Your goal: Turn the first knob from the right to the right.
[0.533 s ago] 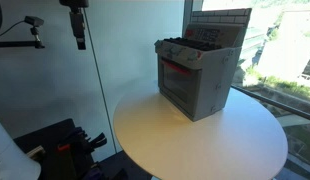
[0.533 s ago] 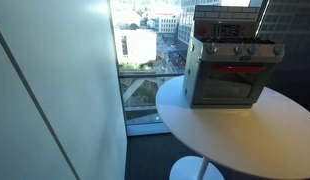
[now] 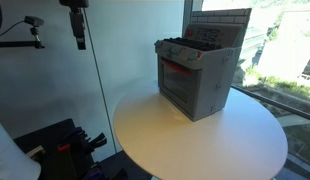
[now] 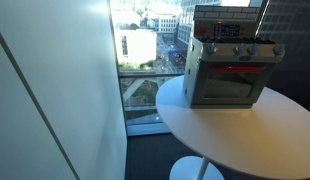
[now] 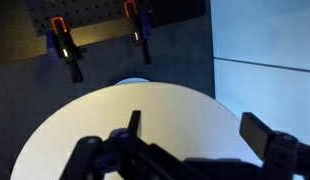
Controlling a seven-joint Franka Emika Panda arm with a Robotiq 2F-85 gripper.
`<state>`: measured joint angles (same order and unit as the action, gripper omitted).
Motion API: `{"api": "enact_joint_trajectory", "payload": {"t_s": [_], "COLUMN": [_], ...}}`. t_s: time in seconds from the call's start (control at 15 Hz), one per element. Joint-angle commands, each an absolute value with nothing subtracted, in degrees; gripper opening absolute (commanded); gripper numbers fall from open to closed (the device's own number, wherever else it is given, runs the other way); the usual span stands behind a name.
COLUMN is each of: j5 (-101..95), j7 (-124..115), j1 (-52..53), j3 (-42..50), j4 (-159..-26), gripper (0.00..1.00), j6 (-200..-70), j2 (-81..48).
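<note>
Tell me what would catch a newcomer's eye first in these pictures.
The toy stove stands out first, a grey box with a red strip across its front, at the window-side edge of the round white table. In the wrist view the gripper hangs open above that table, with two orange-tipped clamps on a dark board beyond it.

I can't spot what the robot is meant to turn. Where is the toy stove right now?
In both exterior views the toy stove stands on the round white table, at the table's edge beside the window.
</note>
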<state>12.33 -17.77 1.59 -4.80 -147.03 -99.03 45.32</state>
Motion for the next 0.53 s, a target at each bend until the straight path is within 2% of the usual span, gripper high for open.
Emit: {"api": "enact_joint_trajectory", "payload": {"t_s": [0.0,0.47], "j5": [12.76,11.92], "j7": [-17.28,-17.78], "j1": [0.7,-0.84], "j3": [-5.45,-5.41], "j4": [-146.89,-144.23], "gripper": [1.0,1.0], "j6": [-98.79,-100.91], "j2": [45.33,43.75]}}
